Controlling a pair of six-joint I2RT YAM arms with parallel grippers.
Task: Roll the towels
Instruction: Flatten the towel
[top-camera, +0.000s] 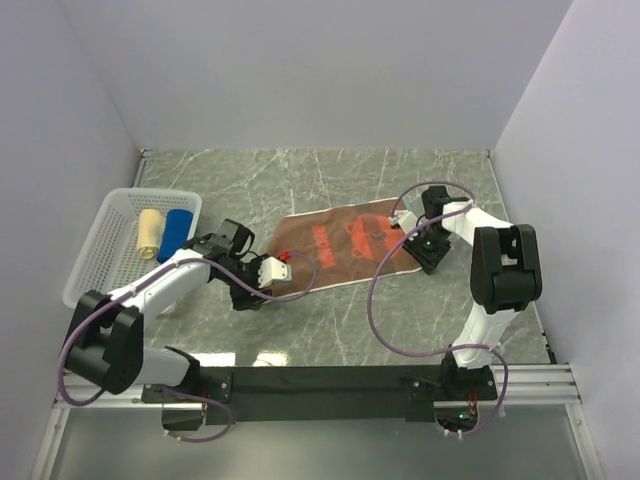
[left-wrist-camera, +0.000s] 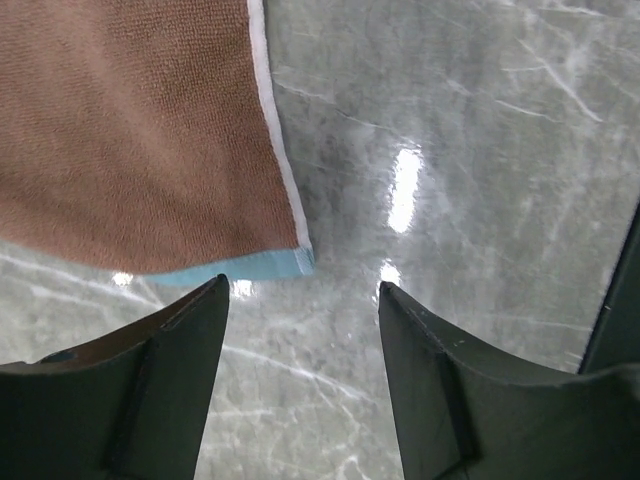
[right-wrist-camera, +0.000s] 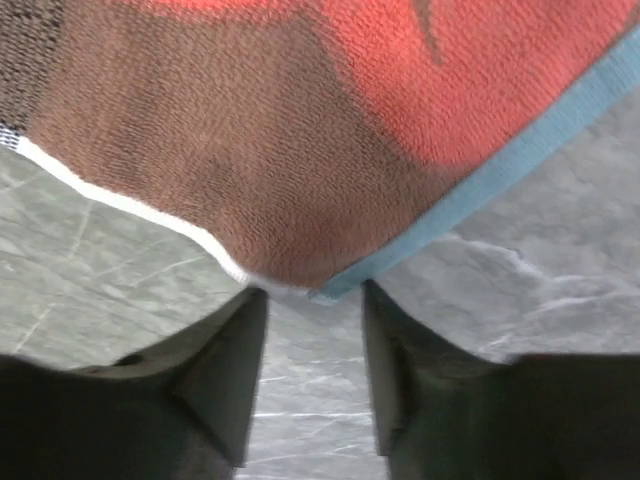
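Lying in lattice basket: beige towel, blue towel.

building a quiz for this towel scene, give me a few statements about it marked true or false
1. The orange towel lies flat and unrolled on the table. True.
2. The left hand is shut on a corner of the orange towel. False: it is open, and the corner lies just ahead of its fingertips.
3. The beige towel and blue towel lie rolled in the basket. True.
4. The basket stands beside the right arm. False: it stands on the left arm's side.
5. The right hand is open at another corner of the orange towel. True.
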